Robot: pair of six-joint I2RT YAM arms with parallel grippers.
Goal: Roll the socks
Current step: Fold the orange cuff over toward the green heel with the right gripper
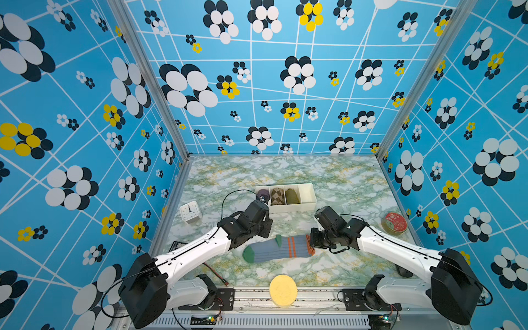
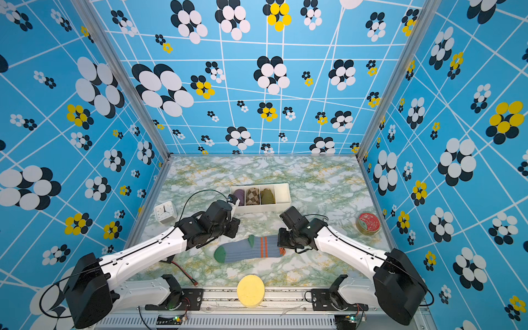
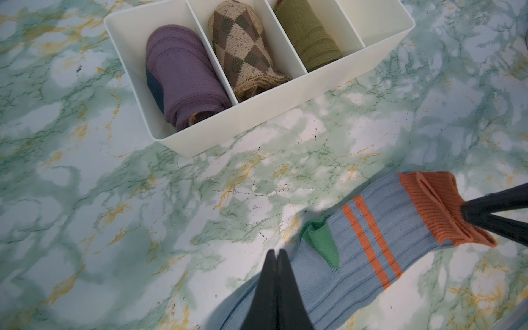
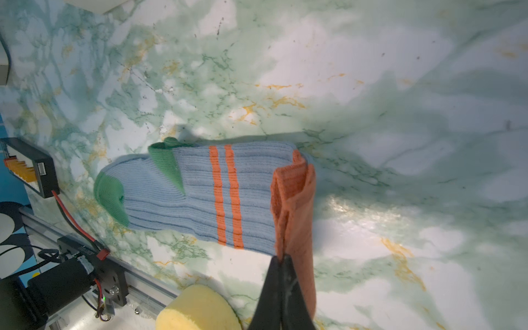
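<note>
- Black-fingered right gripper: jaws pinched together on the orange cuff of the socks, with that edge folded up.
- Left gripper: jaws closed tip to tip, holding nothing, at the socks' foot edge beside the green heel.
- The socks lie stacked near the front middle of the marble-patterned table, with the toes toward the left arm.
- Behind them, a white divided organizer holds a purple roll, a checkered roll and an olive roll.
</note>
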